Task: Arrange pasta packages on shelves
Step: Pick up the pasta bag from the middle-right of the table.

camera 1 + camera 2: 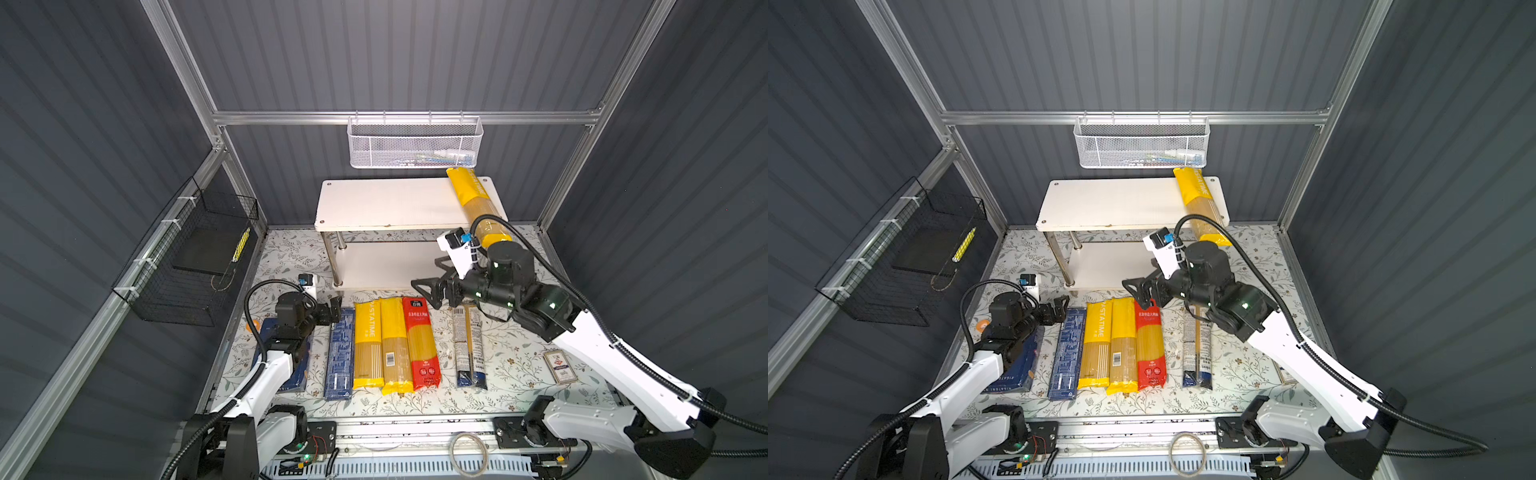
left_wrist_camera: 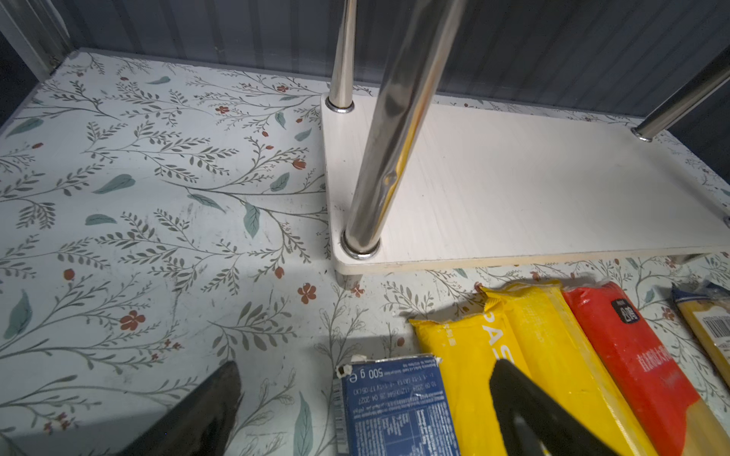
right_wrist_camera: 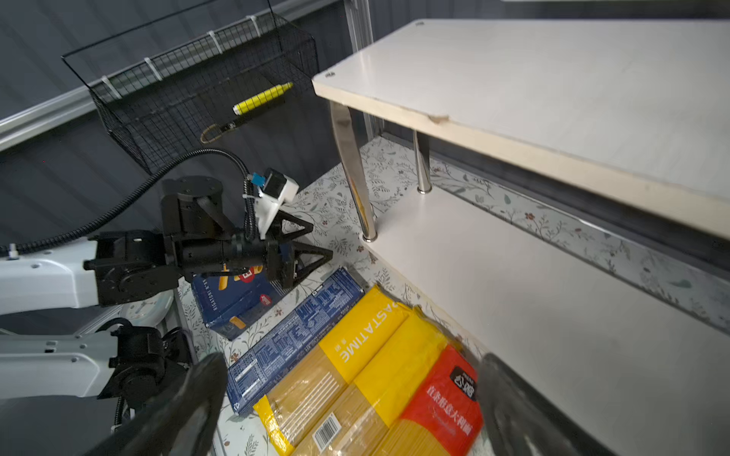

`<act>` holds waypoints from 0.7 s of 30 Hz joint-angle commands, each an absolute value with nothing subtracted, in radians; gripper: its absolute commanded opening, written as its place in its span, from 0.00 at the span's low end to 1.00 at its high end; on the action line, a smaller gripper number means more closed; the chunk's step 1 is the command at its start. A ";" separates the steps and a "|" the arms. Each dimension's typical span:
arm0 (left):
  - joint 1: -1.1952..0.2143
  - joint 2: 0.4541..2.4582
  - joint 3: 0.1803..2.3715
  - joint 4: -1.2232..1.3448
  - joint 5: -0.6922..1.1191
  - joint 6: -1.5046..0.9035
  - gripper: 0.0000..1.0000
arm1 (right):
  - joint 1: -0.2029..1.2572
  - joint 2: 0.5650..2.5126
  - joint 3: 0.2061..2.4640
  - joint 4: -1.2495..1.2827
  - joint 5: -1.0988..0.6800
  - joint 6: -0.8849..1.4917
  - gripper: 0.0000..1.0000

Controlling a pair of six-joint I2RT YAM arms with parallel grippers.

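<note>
Right wrist view puts the shelves just ahead of me, with the right gripper spread wide and holding nothing. Its fingers frame the far ends of the packs lying in front of the lower board.

In both top views I see one yellow spaghetti bag lying front to back across the top board, at the end nearer my right arm. Its near end juts past the front edge.

In front of the shelves, on the floral table, four packs lie side by side and touching: a narrow dark-blue box, a yellow PASTATIME bag, a second yellow bag and a red bag. A clear and dark-blue pack lies a little apart from that row, partly under my right arm. The wider blue box sits on the row's other side, partly under my left arm.

The left gripper, also wide open and empty, hovers near the shelves' front leg on the left arm's side, just above the narrow box's far end.
</note>
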State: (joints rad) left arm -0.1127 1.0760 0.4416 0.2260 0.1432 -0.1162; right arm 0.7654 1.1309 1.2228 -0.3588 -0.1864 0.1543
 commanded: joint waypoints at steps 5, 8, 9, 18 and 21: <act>-0.121 1.068 0.462 0.225 0.164 -0.117 0.99 | 0.847 1.056 1.122 -0.383 -0.093 0.216 0.99; -0.121 1.059 0.433 0.256 0.156 -0.120 0.99 | 0.859 1.050 1.078 -0.457 -0.042 0.252 0.99; -0.121 1.064 0.430 0.256 0.154 -0.117 0.99 | 0.861 1.047 1.065 -0.486 -0.024 0.267 0.99; -0.121 1.092 0.436 0.253 0.147 -0.111 0.99 | 0.859 0.999 0.878 -0.588 0.280 0.493 0.99; -0.121 1.078 0.428 0.255 0.141 -0.111 0.99 | 0.857 0.989 0.854 -0.640 0.373 0.601 0.99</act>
